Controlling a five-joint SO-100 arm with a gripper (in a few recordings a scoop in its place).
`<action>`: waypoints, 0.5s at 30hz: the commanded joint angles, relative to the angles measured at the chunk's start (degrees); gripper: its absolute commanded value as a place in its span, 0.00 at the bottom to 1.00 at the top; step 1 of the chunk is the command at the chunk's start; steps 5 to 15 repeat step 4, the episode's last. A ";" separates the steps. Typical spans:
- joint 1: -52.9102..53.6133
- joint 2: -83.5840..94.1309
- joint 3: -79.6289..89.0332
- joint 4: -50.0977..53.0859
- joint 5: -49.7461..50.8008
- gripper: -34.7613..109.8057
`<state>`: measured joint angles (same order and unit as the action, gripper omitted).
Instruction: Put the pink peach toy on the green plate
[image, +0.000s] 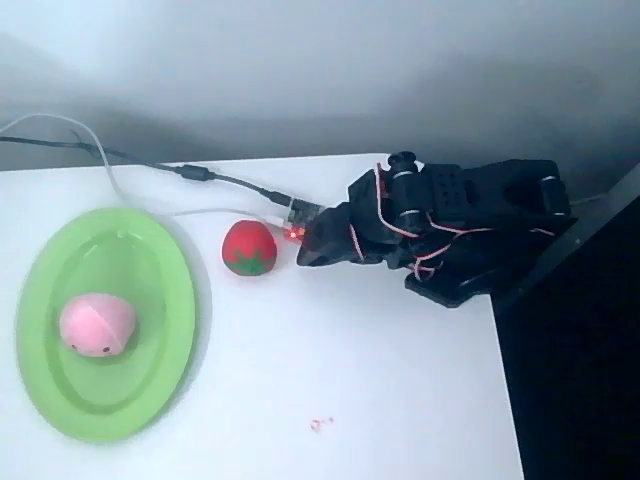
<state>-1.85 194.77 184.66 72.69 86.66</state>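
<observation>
1. Overhead, the pink peach toy (96, 325) lies inside the green plate (160, 262), toward its lower left part, on the white table (380, 390).
2. A red round toy (249, 247) sits just right of the plate's rim, apart from it.
3. The black arm is folded at the table's right edge; its gripper (312, 246) points at the red toy, holding nothing, and I cannot tell how the jaws stand.

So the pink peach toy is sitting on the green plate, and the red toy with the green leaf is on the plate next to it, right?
Not quite. The overhead view shows the pink peach toy on the green plate, but the red toy with the green leaf is not on the plate. It sits on the white table, off the plate's right rim, between the plate and the black arm.
</observation>
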 joint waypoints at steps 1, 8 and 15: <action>-0.26 1.05 3.25 1.23 0.44 0.24; 0.62 1.05 3.25 1.23 0.44 0.24; 0.62 1.05 3.25 1.23 0.44 0.24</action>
